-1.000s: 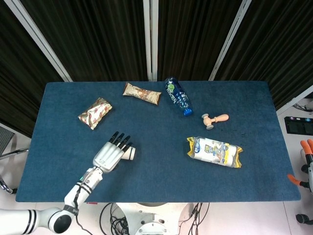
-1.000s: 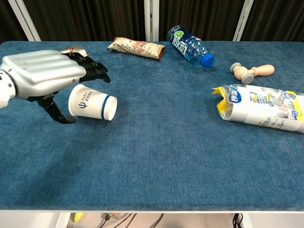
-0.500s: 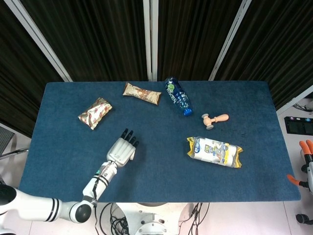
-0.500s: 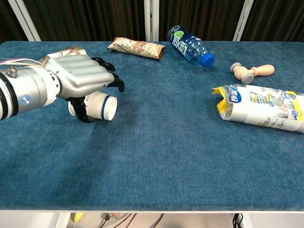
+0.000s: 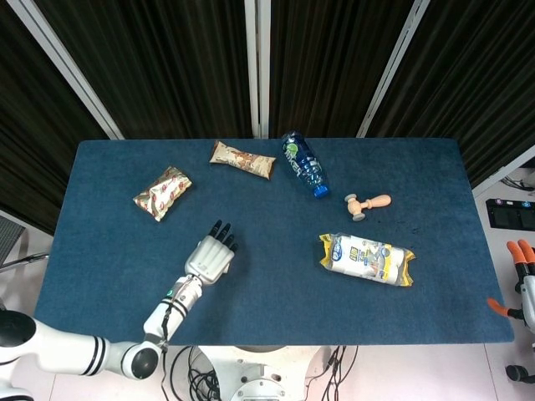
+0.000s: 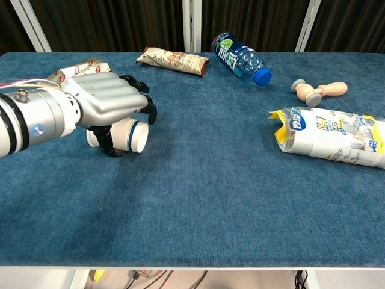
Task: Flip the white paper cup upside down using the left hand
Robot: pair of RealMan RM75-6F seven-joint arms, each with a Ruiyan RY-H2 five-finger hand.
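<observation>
Paper cup [image 6: 129, 135], cylindrical, lies under left hand [image 6: 108, 103].

No legible text

Print shows on the yellow-and-white package [image 6: 337, 139], far to the right of the left hand [image 6: 105, 102], and on the bottle [image 6: 239, 57] label, but none can be read.

- One white paper cup [image 6: 127, 133]
- Two snack bars [image 5: 242, 158] [image 5: 162, 192]
- One blue water bottle [image 5: 303, 163]
- One small wooden mallet [image 5: 367, 204]
- One yellow-ended white packet [image 5: 366, 258]
</observation>
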